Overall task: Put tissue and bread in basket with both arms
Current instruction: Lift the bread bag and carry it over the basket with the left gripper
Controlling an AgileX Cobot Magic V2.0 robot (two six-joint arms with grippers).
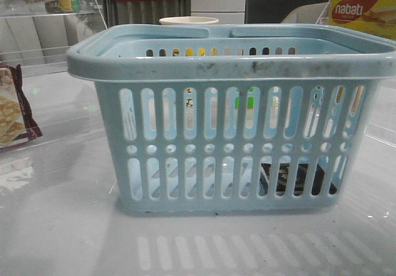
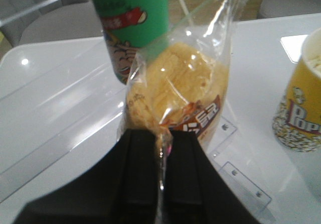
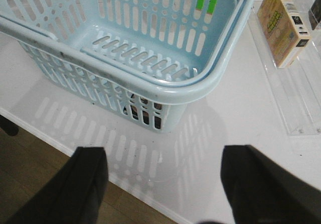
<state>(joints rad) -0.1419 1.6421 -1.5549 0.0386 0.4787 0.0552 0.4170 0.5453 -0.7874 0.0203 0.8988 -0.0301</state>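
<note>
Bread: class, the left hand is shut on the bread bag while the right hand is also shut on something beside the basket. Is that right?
Not quite. The right hand is open and holds nothing, as the right wrist view shows, near the basket. The left hand is indeed shut on the bread.

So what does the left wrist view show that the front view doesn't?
Only the left wrist view shows the left pincer shut on the clear plastic bag of golden-brown bread, with a green printed cup behind it. Only the front view shows the large light blue slotted plastic basket and a dark pack inside it. Both share the glossy white table and a yellow popcorn tub.
</note>
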